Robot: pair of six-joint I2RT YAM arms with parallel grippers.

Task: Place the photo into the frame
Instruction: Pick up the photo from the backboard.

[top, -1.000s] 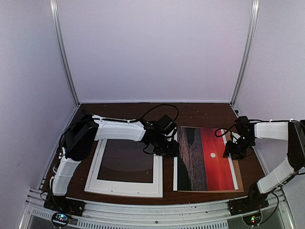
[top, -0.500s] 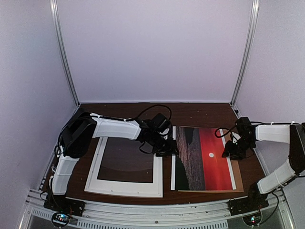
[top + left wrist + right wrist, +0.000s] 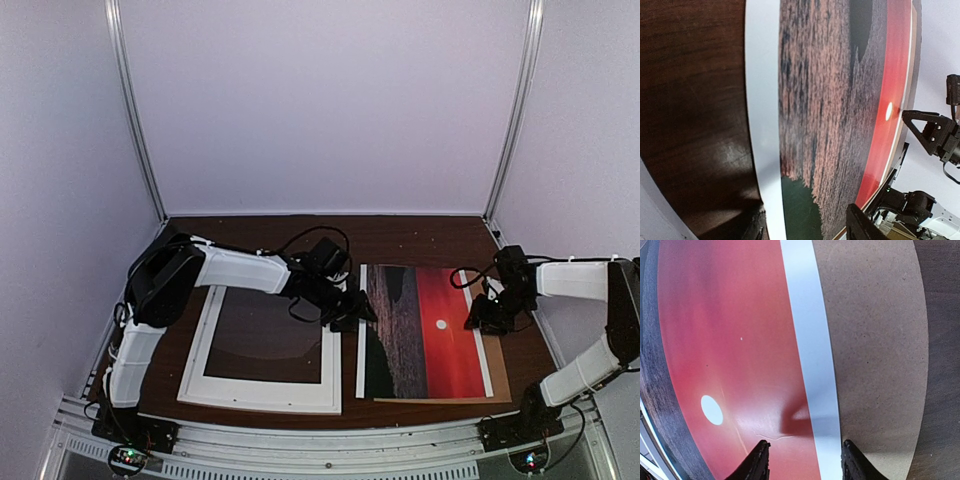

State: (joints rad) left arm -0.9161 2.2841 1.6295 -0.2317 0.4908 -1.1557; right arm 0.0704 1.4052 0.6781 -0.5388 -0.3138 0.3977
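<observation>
From where I stand the job has hardly begun: the photo (image 3: 425,330) lies flat and face up on the right half of the table (image 3: 420,240), resting on a brown board (image 3: 500,375) that shows past its right and near edges. The frame (image 3: 260,394) lies flat on the left half, just beside the photo and apart from it. Nothing sits inside its rails, where I see only a dark surface. The left gripper (image 3: 350,313) is down at the photo's left edge, in the gap between photo and frame. Its wrist view shows the jaws spread, one finger over the dark wood and the other over the print, with the white strip along that edge between them. The right gripper (image 3: 483,318) is at the opposite edge, beside the little white sun. Its jaws are spread too, straddling the white strip where the red sky meets the board. Neither gripper pinches anything that I can see. Whether the fingertips touch the paper I cannot tell. So both arms look placed for a two-sided pick-up, but no grip is made yet. By my reckoning nearly everything is left: closing on both edges, lifting the print off the board, carrying it left over the frame, and lowering it square inside the rails.
</observation>
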